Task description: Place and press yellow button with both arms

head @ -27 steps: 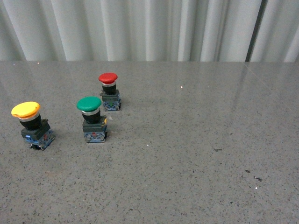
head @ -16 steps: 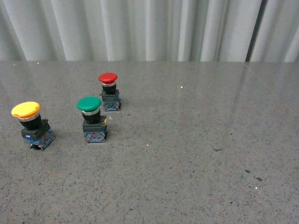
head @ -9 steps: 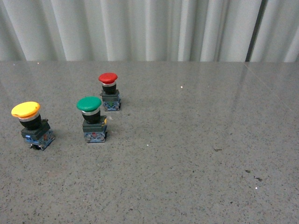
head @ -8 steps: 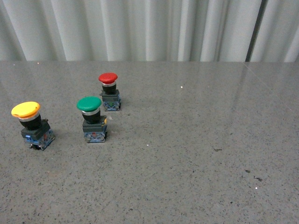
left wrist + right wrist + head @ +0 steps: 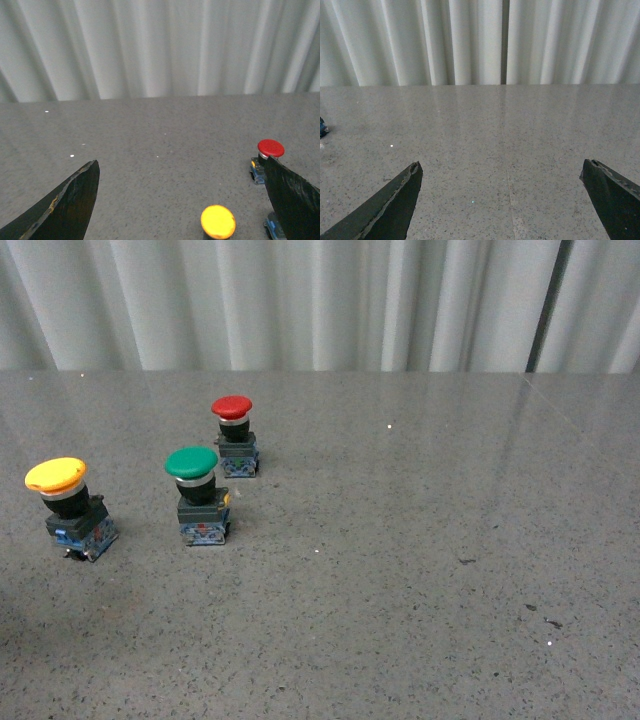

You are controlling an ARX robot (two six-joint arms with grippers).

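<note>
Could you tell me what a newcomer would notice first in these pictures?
Three mushroom-capped push buttons stand out on the grey table, left of centre in the front view: the yellow button leftmost, the green button in the middle, the red button furthest back. The left end effector and right end effector hang open, holding nothing.

The left black pincer gripper (image 5: 181,167) hangs above the grey speckled counter (image 5: 150,145), its jaws spread wide apart. The right black pincer gripper (image 5: 502,165) is posed alike above the counter, its jaws equally wide, its tapered fingers (image 5: 385,212) scuffed along the edges.
</note>
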